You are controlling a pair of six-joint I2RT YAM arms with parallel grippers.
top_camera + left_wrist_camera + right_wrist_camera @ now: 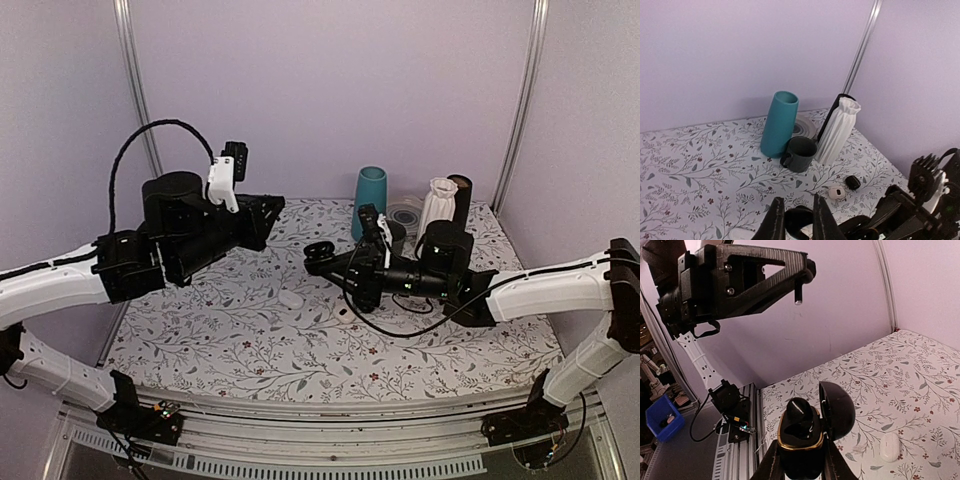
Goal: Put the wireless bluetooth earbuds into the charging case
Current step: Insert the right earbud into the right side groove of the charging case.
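Observation:
My right gripper [802,462] is shut on the black charging case [799,452], held above the table with its lid [838,410] swung open to one side. One dark earbud [801,409] sits in the gold-rimmed case. The top view shows that case [319,255] at the tip of my right gripper [332,262], mid-table. My left gripper [270,213] hangs higher and to the left, apart from the case. It is shut on a dark earbud [797,222] between its fingers [776,217]. That earbud's stem [798,294] pokes down from the left gripper [807,271].
A teal vase [779,125], a dark mug [801,154] and a white ribbed vase [837,131] stand at the back. A small white case [835,191] and a small black one [853,182] lie on the floral cloth. A white oval case [291,298] lies below the grippers.

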